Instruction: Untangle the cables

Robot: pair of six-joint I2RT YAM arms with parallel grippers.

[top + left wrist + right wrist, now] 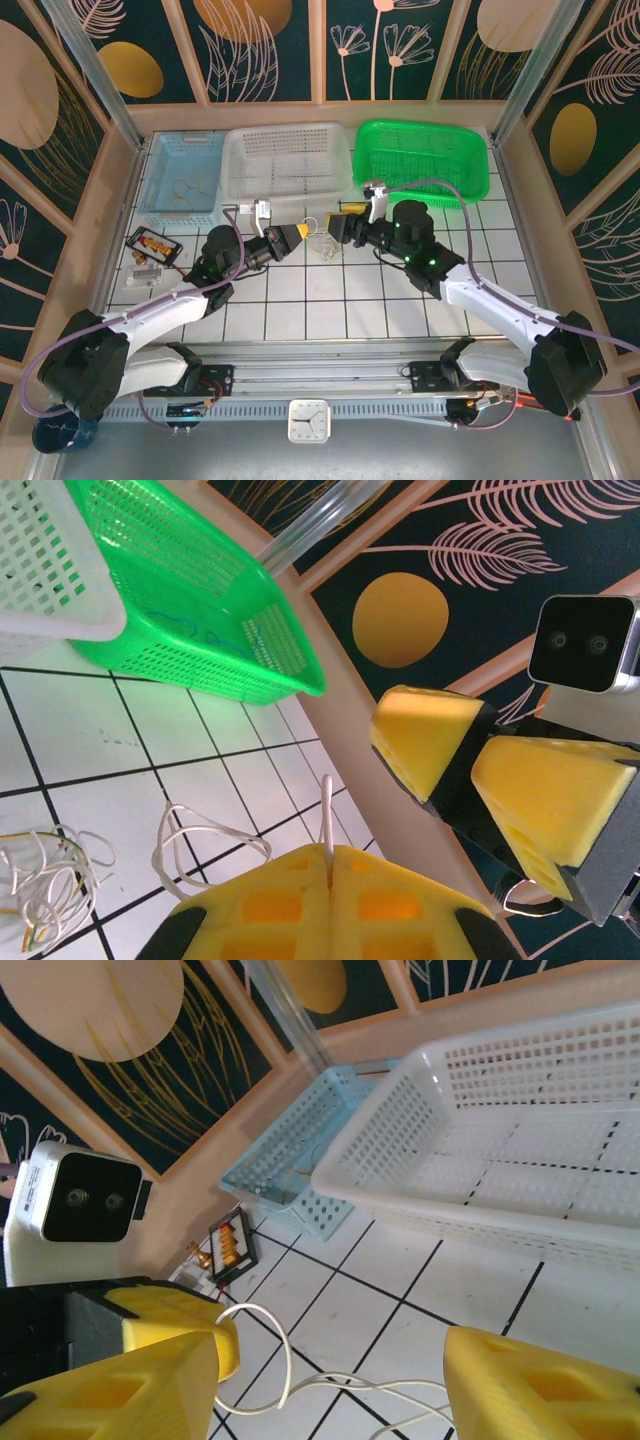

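On the white tiled table [300, 320], a green perforated plastic basket [470, 185], a white perforated plastic basket [290, 135] and a smaller pale blue plastic basket [165, 170] are lined along the far edge. The left gripper [297, 233] and right gripper [338, 226] are positioned tip to tip just in front of the white basket. The thin, pale whitish cables [321, 243] lie in loose loops on the tiles beneath and beside them. One strand is clamped between the left gripper's closed yellow pads [400, 875]. The right gripper's jaws are spread, with nothing gripped. The separating step is judged to be in hand, though barely begun. Next, a neighbouring loop would need to be pinched by the right gripper and drawn away from the held strand.
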